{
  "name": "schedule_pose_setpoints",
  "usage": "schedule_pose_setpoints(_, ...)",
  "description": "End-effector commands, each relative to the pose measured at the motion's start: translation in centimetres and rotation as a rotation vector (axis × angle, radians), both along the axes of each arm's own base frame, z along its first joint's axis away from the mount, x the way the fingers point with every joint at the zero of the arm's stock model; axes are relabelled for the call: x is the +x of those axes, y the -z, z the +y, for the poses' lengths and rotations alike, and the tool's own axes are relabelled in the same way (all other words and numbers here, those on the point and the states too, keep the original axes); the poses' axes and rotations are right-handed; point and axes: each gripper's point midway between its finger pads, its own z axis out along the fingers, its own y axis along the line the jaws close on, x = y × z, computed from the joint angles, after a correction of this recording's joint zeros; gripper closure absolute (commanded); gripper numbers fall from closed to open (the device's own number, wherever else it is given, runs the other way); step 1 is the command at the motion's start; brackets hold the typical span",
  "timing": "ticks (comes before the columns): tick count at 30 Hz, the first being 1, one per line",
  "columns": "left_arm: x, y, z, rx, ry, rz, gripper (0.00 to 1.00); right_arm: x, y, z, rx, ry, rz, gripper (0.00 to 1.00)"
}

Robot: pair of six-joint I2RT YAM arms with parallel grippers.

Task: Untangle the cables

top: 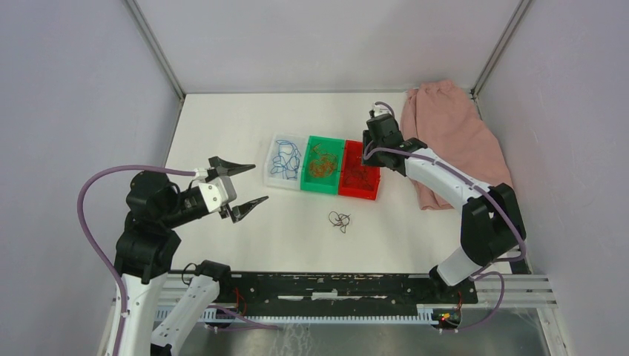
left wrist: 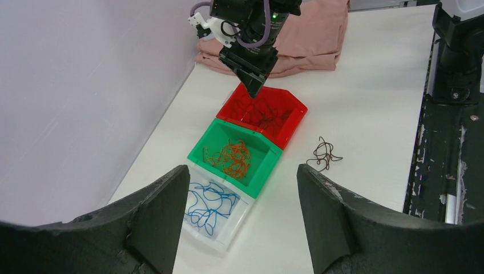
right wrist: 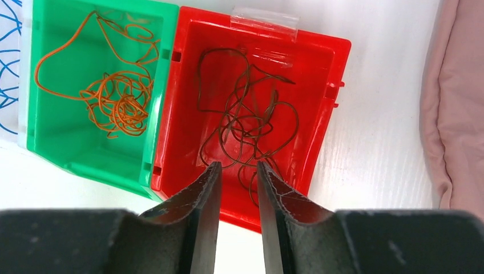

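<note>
Hovering above dark cables (right wrist: 245, 123) in the red bin (right wrist: 322, 108), the right tool (right wrist: 237, 164) stood slightly parted, empty; the left tool (left wrist: 242, 171) gaped wide over open counter (top: 297, 245) toward its left edge.

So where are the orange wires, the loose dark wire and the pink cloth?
orange wires (right wrist: 122, 105), right wrist view, their dense knot
loose dark wire (top: 340, 220), top view, its middle
pink cloth (top: 452, 137), top view, its middle

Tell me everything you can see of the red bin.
The red bin is a glossy, plastic-looking open box, standing upright on the white table, its long side against the green bin. Clear tape sticks to one end rim. Inside lies a loose tangle of dark brown cables. The right gripper hangs above it, jaws slightly apart, holding nothing.
</note>
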Motion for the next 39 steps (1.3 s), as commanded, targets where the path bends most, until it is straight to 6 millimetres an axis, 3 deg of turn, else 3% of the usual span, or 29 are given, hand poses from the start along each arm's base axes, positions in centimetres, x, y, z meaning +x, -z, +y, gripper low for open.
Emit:
schedule_pose_setpoints(1,-0.2,-0.7,0.0,0.011,0.011,-0.051,0.24,1.1,-3.0,0.1,0.021,0.041,-0.043,0.64)
schedule_pose_setpoints(7,-0.1,-0.7,0.0,0.01,0.006,-0.045,0.24,0.4,-6.5,-0.9,0.018,0.058,-0.105,0.55)
schedule_pose_setpoints(10,0.2,-0.4,0.0,0.005,0.004,-0.019,0.24,-1.6,-8.3,0.7,0.027,-0.062,-0.149,0.47)
schedule_pose_setpoints(12,0.4,-0.1,-0.1,0.005,0.003,0.001,0.23,-4.3,-8.0,2.6,0.028,-0.163,-0.145,0.42)
schedule_pose_setpoints(16,0.6,0.4,-0.2,0.013,0.006,0.008,0.24,-10.1,-4.2,6.7,0.061,-0.355,-0.041,0.36)
schedule_pose_setpoints(19,0.6,0.3,-0.2,0.012,0.011,0.011,0.24,-13.4,-0.7,8.3,0.057,-0.417,0.061,0.33)
schedule_pose_setpoints(24,0.4,0.4,-0.2,0.011,0.01,0.018,0.24,-14.9,4.1,8.8,0.021,-0.395,0.168,0.31)
schedule_pose_setpoints(29,0.4,0.7,0.0,0.02,-0.004,0.042,0.23,-14.2,6.0,10.0,-0.002,-0.393,0.19,0.4)
schedule_pose_setpoints(32,0.6,1.0,0.2,0.033,-0.017,0.052,0.23,-13.9,6.4,10.9,0.017,-0.402,0.193,0.56)
schedule_pose_setpoints(37,1.2,1.6,0.5,0.049,-0.047,0.085,0.23,-13.7,3.5,11.0,0.041,-0.417,0.142,0.93)
schedule_pose_setpoints(39,1.8,2.0,0.7,0.053,-0.075,0.108,0.23,-13.3,1.3,10.6,0.042,-0.412,0.095,1.0)
